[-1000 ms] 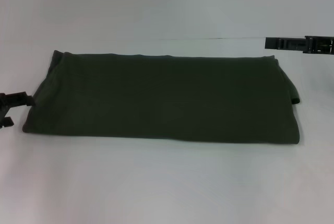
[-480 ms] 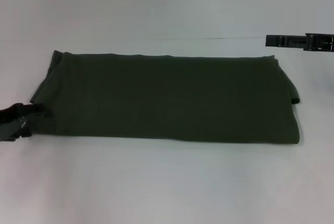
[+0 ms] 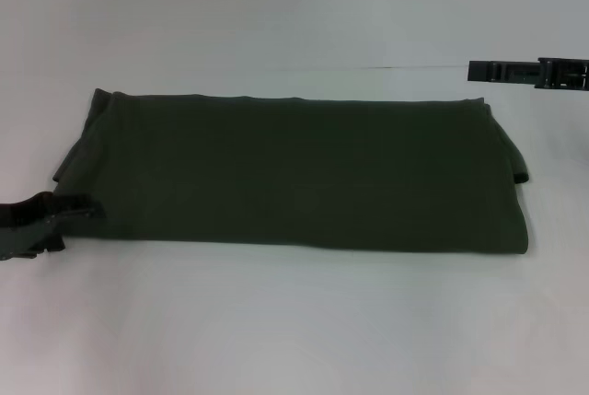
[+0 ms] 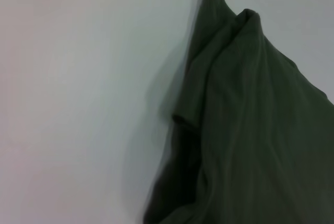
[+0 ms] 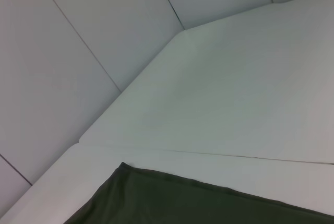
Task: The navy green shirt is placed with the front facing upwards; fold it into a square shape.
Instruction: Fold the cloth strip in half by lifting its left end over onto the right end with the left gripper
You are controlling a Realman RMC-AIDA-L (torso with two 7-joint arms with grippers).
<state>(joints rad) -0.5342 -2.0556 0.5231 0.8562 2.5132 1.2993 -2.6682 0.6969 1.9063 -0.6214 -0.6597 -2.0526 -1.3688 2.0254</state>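
The navy green shirt [image 3: 294,174] lies folded into a long flat band across the white table [image 3: 294,321], with no lettering showing. My left gripper [image 3: 81,208] sits low at the band's near left corner, its tip overlapping the cloth edge. The left wrist view shows that rumpled, layered end of the shirt [image 4: 250,130] up close. My right gripper [image 3: 477,71] hangs beyond the far right corner, apart from the cloth. A far edge of the shirt [image 5: 198,203] shows in the right wrist view.
A thin seam [image 3: 386,67] runs across the table behind the shirt. A small fold of cloth [image 3: 521,174] sticks out at the right end. Panelled walls [image 5: 78,51] rise behind the table's far edge.
My left gripper has moved right and slightly toward me, from beside the shirt's left end onto its near left corner. The right gripper and the shirt have stayed put.
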